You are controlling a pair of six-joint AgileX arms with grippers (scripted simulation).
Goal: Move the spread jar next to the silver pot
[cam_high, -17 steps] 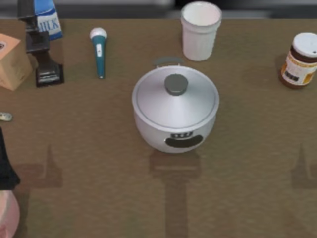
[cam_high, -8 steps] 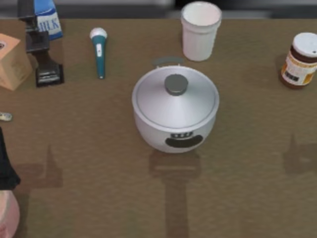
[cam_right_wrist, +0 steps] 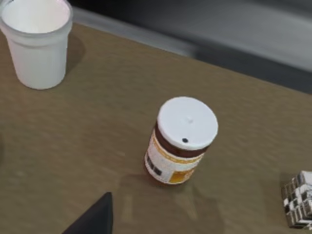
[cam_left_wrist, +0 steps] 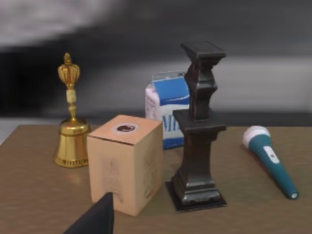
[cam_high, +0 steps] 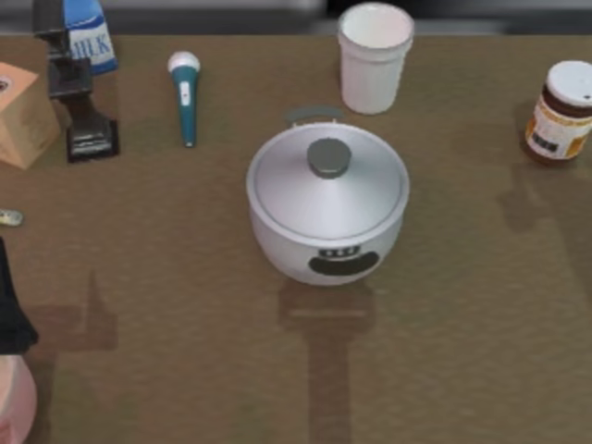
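The spread jar [cam_high: 558, 112] stands upright near the table's right edge; it is brown with a white lid and an orange-and-white label, and is also in the right wrist view [cam_right_wrist: 180, 141]. The silver pot [cam_high: 326, 201], with a domed lid, grey knob and dark oval mark, sits mid-table, well to the left of the jar. Neither gripper appears in the top view. My right gripper [cam_right_wrist: 95, 219] shows only as a dark wedge, short of the jar and above the table. My left gripper [cam_left_wrist: 97, 220] shows as a similar wedge, parked by the tan box.
A white cup [cam_high: 375, 57] stands behind the pot. At the back left are a teal microphone [cam_high: 185, 97], a dark pedestal [cam_high: 80, 92], a milk carton [cam_high: 90, 35], a tan box [cam_high: 22, 116] and a gold bell [cam_left_wrist: 71, 127]. A mirrored cube [cam_right_wrist: 298, 199] lies near the jar.
The right arm's shadow has slid up the table's right side toward the spread jar. The jar, the pot and the left arm have not moved.
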